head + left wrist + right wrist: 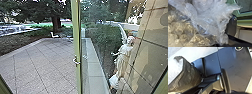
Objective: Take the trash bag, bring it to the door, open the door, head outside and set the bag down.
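Note:
In the head view a glass door (78, 52) with a green frame edge and a small handle stands upright in the middle, paving visible to its left. Clear, crinkled trash bag plastic (209, 18) lies across much of the left wrist view, with pale clumps behind it. A dark, glossy piece of bag (188, 78) with whitish plastic beside it shows in the right wrist view, next to the robot's own plate. How either gripper's fingers stand is hard to make out.
Outside lies a tiled yard (37, 65) with a pale kerb and a tree (56, 22) beyond. A white winged statue (122, 56) stands behind the glass at the right, near a tiled wall (152, 45).

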Motion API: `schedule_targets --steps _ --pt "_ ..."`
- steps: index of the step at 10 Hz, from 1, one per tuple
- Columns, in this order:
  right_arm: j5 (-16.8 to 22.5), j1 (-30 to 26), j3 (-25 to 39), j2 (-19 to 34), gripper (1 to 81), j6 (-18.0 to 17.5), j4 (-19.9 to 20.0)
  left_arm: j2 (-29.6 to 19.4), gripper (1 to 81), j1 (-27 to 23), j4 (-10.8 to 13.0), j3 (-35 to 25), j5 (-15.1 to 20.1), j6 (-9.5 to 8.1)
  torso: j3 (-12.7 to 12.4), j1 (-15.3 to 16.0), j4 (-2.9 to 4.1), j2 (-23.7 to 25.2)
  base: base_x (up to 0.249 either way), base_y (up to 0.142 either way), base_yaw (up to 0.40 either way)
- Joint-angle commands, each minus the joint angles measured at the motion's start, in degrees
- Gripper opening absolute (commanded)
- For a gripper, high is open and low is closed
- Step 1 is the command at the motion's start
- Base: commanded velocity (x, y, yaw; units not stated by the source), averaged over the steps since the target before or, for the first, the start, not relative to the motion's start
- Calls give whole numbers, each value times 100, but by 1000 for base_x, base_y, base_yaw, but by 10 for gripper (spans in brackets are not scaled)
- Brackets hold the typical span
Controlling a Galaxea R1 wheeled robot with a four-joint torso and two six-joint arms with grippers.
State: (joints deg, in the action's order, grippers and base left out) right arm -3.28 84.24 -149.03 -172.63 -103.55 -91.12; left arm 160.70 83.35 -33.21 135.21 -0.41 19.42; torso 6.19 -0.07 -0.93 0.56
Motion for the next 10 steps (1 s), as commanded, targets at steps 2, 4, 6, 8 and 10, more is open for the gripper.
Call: schedule_targets --steps 2,4,6,8,10 --pt "143 -306 42 -20 811 10 -55 -72 10 -288 -2 -47 402 9 0 7 0 2 70 0 0" --pt "152 -297 42 -11 811 10 -55 -64 10 -288 -2 -47 402 9 0 7 0 0 70 0 0" --pt "143 -297 42 -20 811 10 -55 -72 10 -288 -2 -47 402 9 -2 7 0 4 70 0 0" --pt "143 -297 42 -20 811 10 -55 -81 10 -288 -2 -47 402 9 -5 7 0 4 70 0 0" --pt "135 -297 42 -28 811 10 -55 -72 10 -288 -2 -47 411 9 -2 8 0 2 70 0 0"
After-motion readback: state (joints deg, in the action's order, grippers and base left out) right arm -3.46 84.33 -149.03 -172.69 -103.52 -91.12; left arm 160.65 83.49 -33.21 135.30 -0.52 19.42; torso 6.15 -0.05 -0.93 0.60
